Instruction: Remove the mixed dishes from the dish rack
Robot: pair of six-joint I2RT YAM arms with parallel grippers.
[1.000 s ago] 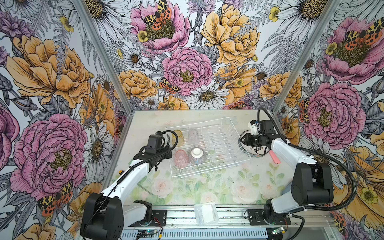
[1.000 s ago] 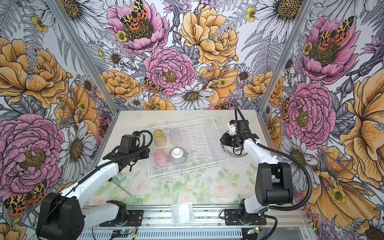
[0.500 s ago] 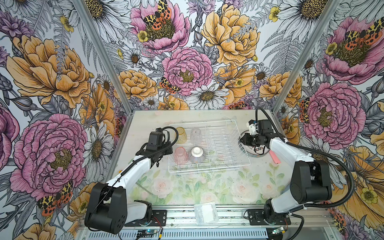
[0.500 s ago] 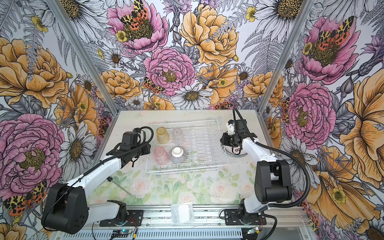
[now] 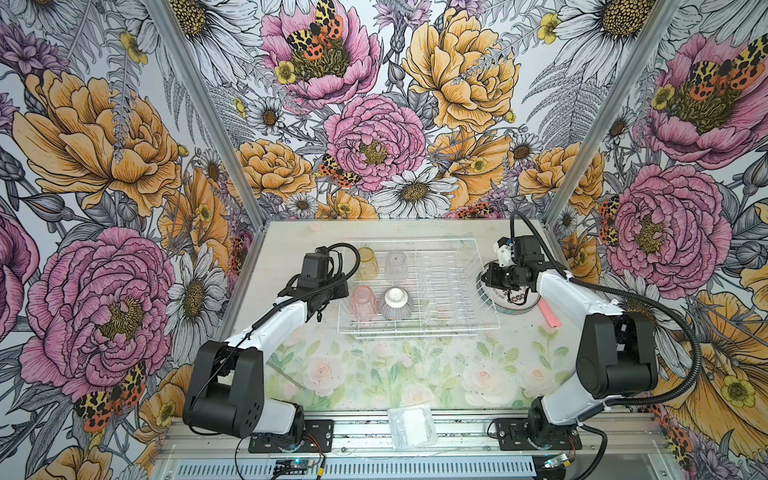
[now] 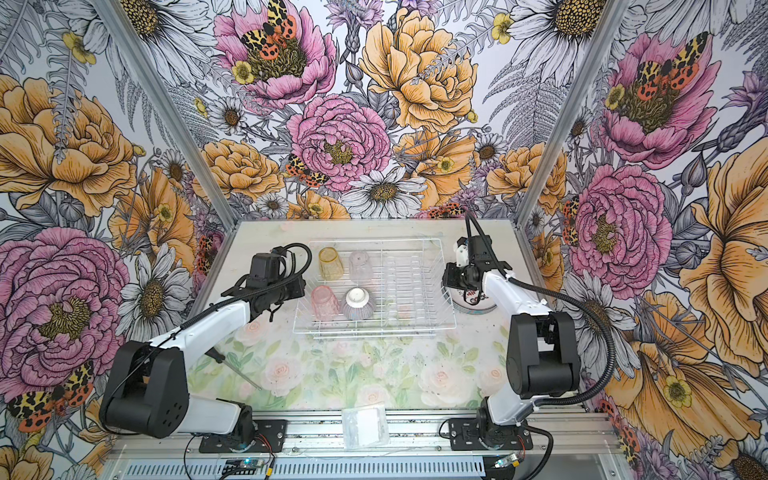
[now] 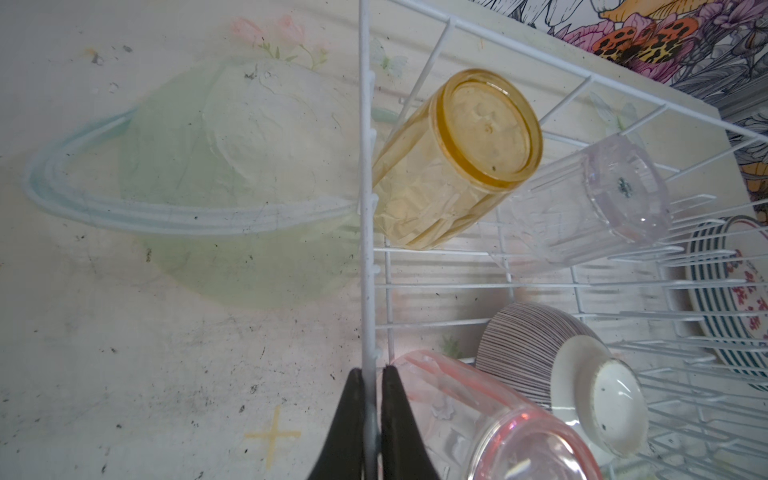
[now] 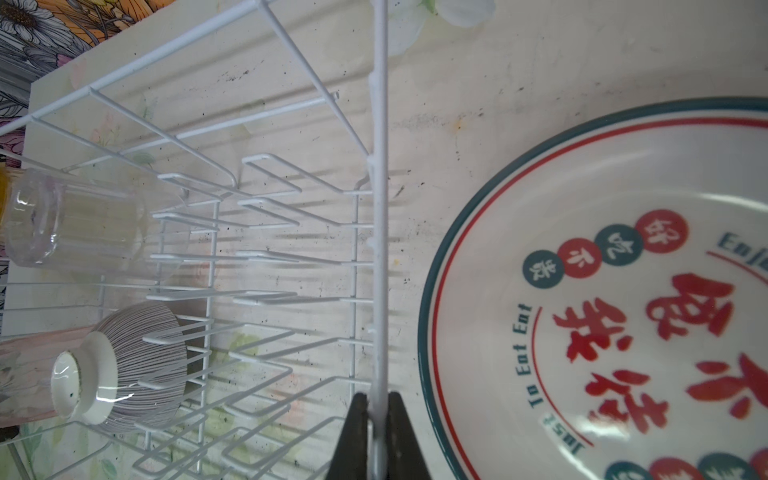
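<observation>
White dish rack point(image 5: 419, 329) holds 3 tumblers point(image 5: 365, 302), 1 bowl point(image 5: 397, 304); left fingers point(image 7: 351, 419) and right fingers point(image 8: 401, 432) clamp its rim.

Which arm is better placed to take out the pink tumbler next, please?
Left, probably. The left gripper is shut on the dish rack rim right beside the pink tumbler; the right gripper is shut on the opposite rim, beside the plates.
</observation>
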